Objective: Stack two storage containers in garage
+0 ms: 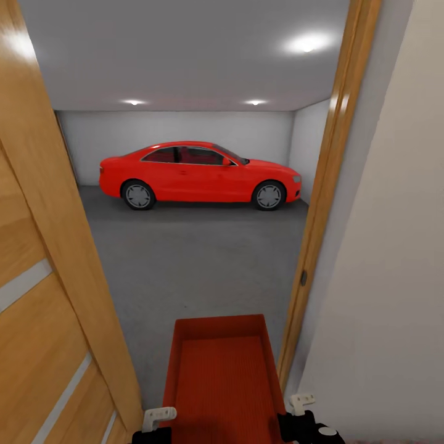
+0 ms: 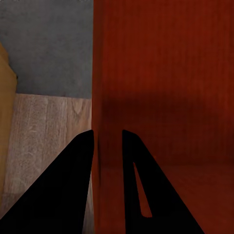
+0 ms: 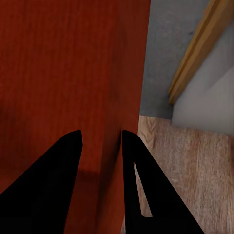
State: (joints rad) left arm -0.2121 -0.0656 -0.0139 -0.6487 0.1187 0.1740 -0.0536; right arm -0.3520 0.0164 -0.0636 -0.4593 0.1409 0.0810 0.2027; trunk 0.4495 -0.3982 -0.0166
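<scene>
The garage (image 1: 185, 123) opens straight ahead through the doorway, with its dark concrete floor (image 1: 191, 259) running back to the red car (image 1: 197, 172) parked along the far wall; the open wooden door (image 1: 43, 259) stands close on the left and the door frame (image 1: 320, 203) close on the right, so the passage is narrow. The step in hand looks like carrying one storage container (image 1: 222, 376) over the threshold; to do it well the base should drive straight and centred, keeping the bin's long sides parallel to the frame so neither the door nor the jamb clips it, and both arms should hold level at an even height so the thin walls do not twist or slip; only once well clear of the doorway should it be lowered onto the concrete.

The container hangs low in front of the robot, its far end already over the grey floor and its near end over the light wood planks (image 2: 44, 131). The left gripper (image 2: 107, 139) straddles the bin's left wall, one finger outside and one inside, pinching it; the right gripper (image 3: 101, 139) does likewise on the right wall, its jaws pressed onto the thin orange-red panel near the near end.
</scene>
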